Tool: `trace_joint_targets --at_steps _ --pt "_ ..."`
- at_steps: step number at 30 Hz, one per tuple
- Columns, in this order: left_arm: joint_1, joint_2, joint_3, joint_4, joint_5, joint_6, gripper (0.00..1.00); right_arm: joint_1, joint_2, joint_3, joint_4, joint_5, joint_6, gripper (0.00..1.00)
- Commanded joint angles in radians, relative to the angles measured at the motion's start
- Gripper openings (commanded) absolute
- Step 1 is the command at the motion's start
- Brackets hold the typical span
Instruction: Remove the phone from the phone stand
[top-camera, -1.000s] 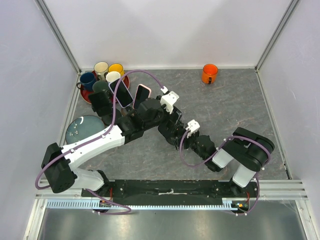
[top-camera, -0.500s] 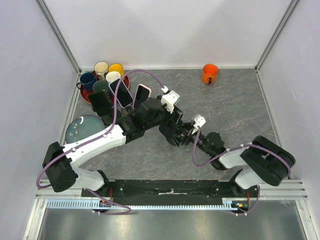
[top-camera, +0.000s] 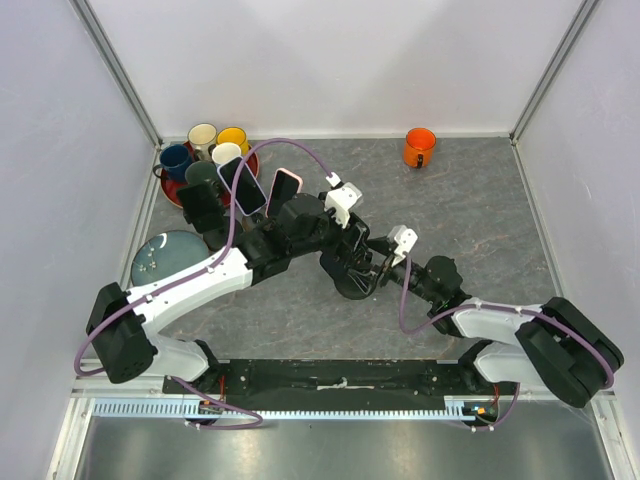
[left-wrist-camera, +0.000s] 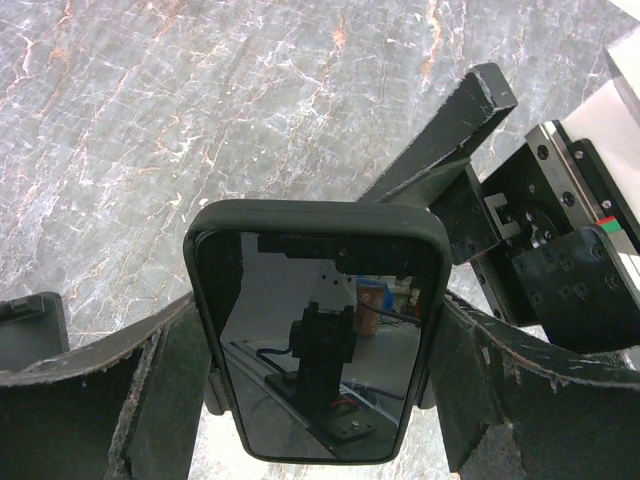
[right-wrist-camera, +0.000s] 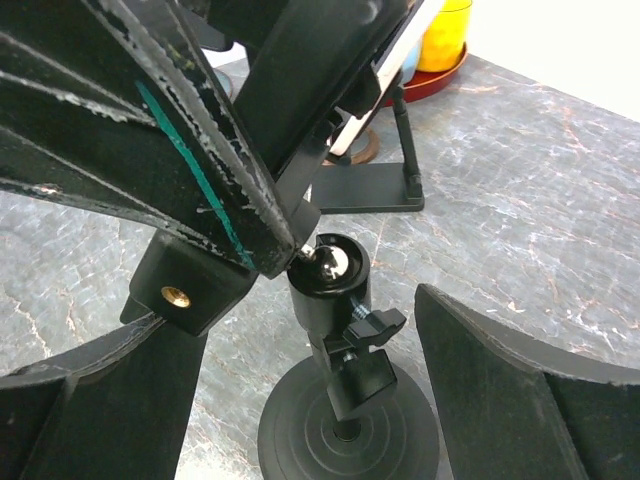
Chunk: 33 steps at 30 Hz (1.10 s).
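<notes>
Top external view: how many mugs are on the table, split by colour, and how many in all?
Orange mug: 1
Yellow mug: 1
Blue mug: 1
Dark green mug: 1
Cream mug: 1
White mug: 1
Total: 6
</notes>
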Motion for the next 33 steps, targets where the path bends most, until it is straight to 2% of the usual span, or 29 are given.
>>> trace_joint_targets --at_steps 1,7,11,13,19,21,22,27,29,33 --pt "-0.010 -0.005 0.044 0.013 0.115 0.042 0.14 -0.041 0.010 0.091 0.099 -0.092 0.009 0.88" --pt "-0.010 0.003 0.046 0.002 0.183 0.065 0.14 -0.055 0.036 0.116 0.099 -0.113 0.001 0.80" --pt "-0.010 0.003 0.044 0.002 0.230 0.070 0.14 -0.061 0.050 0.133 0.099 -0.107 -0.002 0.60" --pt "-0.010 0.003 0.044 0.002 0.235 0.068 0.14 -0.065 0.053 0.137 0.099 -0.107 -0.010 0.53" --pt "-0.010 0.000 0.046 0.001 0.253 0.063 0.14 -0.078 0.071 0.131 0.101 -0.121 -0.013 0.19" --pt "-0.010 -0.003 0.044 -0.001 0.258 0.063 0.14 -0.084 0.074 0.122 0.102 -0.121 -0.014 0.03" --pt "-0.010 -0.003 0.044 -0.003 0.264 0.067 0.13 -0.087 0.074 0.119 0.104 -0.121 -0.016 0.00" --pt "-0.008 -0.011 0.044 -0.032 0.306 0.103 0.06 -0.101 0.082 0.102 0.102 -0.145 -0.019 0.00" --pt "-0.010 -0.014 0.050 -0.047 0.353 0.123 0.02 -0.102 0.093 0.100 0.101 -0.159 -0.024 0.00" --pt "-0.002 -0.022 0.059 -0.101 0.463 0.142 0.02 -0.102 0.117 0.108 0.078 -0.184 -0.048 0.00"
